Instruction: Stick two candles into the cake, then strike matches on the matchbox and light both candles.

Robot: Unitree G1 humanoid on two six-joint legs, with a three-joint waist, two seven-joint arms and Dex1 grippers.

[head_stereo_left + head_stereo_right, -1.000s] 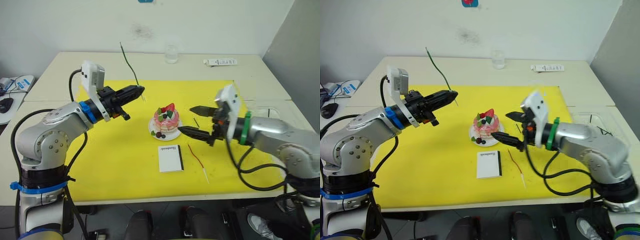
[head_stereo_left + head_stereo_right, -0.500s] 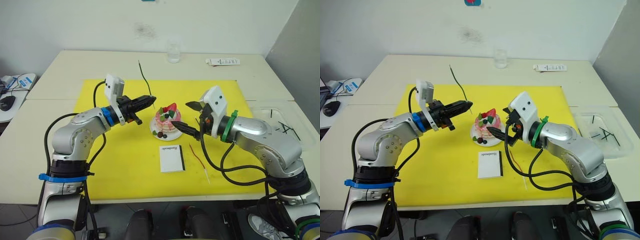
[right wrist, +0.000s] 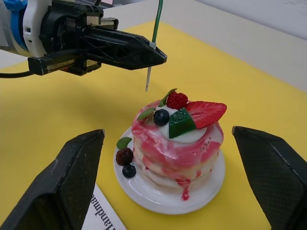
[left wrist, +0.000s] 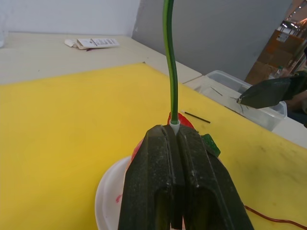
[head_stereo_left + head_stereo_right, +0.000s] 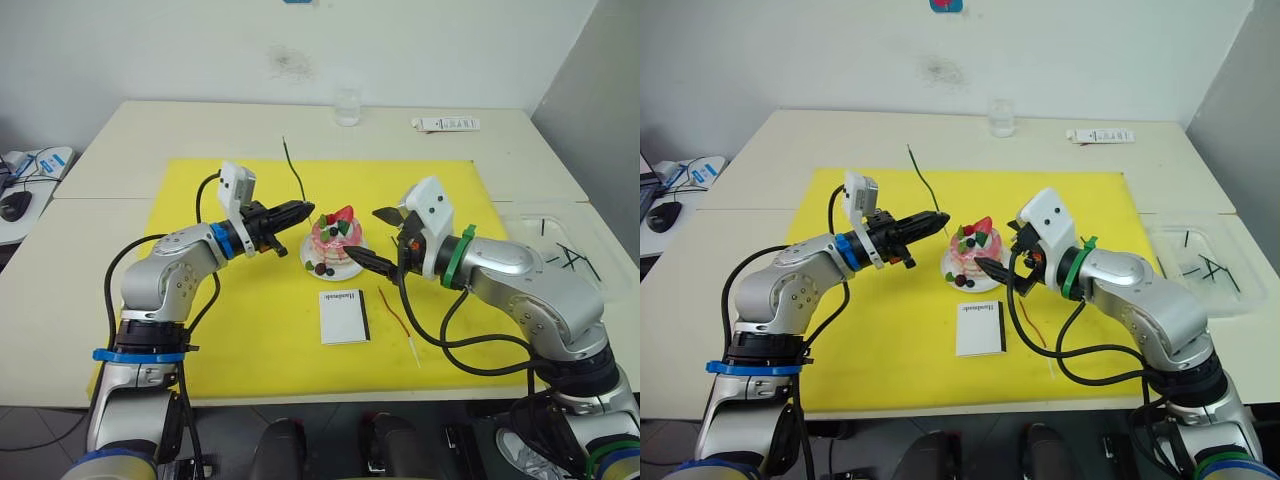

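On the yellow rectangular mat [image 5: 240,330], the right gripper [image 5: 385,240], jaws spread wide and empty, points from the right at the small round pink cake [image 5: 335,240] on its white plate. The left gripper [image 5: 305,210], clamped on the thin green wavy candle [image 5: 293,168], has drawn closer; its pale tip now hangs beside the cake, so insertion looks imminent.
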